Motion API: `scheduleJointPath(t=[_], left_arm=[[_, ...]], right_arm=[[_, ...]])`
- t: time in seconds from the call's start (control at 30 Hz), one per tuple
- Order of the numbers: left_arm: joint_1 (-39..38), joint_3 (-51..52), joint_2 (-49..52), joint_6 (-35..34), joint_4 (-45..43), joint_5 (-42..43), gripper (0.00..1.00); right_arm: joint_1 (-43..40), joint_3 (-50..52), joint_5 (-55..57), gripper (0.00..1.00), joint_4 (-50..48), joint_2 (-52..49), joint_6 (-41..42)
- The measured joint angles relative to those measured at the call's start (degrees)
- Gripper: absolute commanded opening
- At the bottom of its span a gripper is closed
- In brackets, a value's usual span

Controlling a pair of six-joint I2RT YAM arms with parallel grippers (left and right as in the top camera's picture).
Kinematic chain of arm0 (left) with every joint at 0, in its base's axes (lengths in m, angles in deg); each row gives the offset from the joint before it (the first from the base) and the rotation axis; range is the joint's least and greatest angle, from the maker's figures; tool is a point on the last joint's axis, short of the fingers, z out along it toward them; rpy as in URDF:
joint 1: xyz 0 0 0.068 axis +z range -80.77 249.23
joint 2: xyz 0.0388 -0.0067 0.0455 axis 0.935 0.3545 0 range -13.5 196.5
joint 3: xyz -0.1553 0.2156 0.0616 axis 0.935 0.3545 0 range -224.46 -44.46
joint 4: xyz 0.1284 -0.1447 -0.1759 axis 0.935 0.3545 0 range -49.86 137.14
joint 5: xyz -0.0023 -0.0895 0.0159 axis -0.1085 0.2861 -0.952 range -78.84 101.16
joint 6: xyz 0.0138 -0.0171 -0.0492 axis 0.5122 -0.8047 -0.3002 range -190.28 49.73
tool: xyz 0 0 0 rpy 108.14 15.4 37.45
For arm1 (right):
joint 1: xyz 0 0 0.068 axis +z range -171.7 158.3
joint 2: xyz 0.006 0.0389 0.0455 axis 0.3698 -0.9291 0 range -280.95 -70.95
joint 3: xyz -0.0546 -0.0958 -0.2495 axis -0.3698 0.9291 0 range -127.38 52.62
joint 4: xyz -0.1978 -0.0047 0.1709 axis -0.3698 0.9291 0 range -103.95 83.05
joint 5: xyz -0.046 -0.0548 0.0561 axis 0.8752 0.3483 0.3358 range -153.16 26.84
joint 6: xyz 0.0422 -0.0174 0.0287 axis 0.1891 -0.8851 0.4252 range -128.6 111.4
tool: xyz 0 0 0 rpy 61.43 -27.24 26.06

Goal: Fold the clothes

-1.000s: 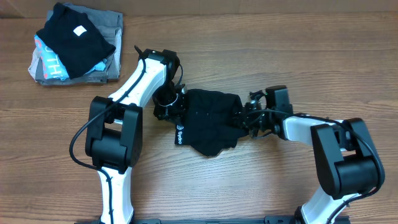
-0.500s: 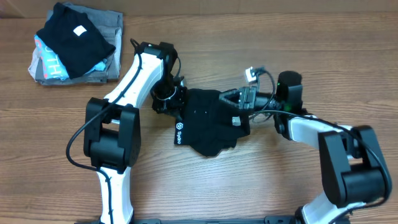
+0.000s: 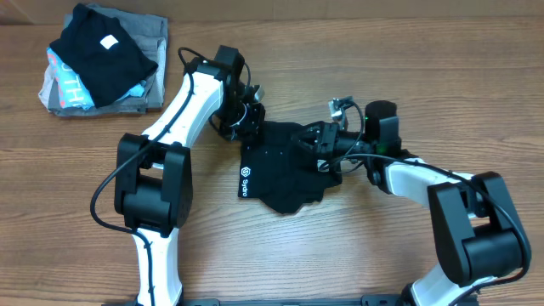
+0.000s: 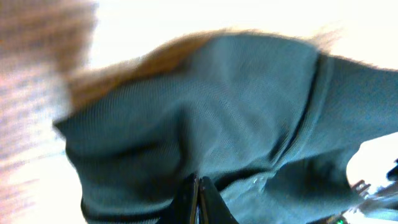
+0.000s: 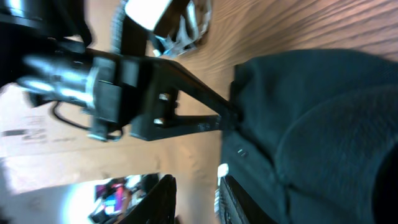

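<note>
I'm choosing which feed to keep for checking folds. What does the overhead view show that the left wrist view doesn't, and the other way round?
Only overhead: the whole black shirt with its white logo, the right gripper at its right edge, and the stack of folded garments far left. Only left wrist: the fabric's weave and a seam up close, with the left gripper shut on the cloth. Both: the shirt's dark fabric.
</note>
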Motion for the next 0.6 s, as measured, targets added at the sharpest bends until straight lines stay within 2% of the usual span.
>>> scheduleJointPath(t=[0.3, 0.47, 0.6], left_arm=[[0.0, 0.0, 0.0, -1.7, -6.5, -0.3, 0.05], [0.0, 1.2, 0.0, -1.7, -7.8, -2.8, 0.04], [0.0, 2.5, 0.0, -1.7, -6.3, -5.5, 0.04]], right_arm=[[2.6, -0.3, 13.1, 0.27, 0.6, -5.2, -3.2], [2.6, -5.0, 18.3, 0.27, 9.9, -8.4, -6.3], [2.7, -6.8, 20.6, 0.25, 11.5, -8.4, -9.2]])
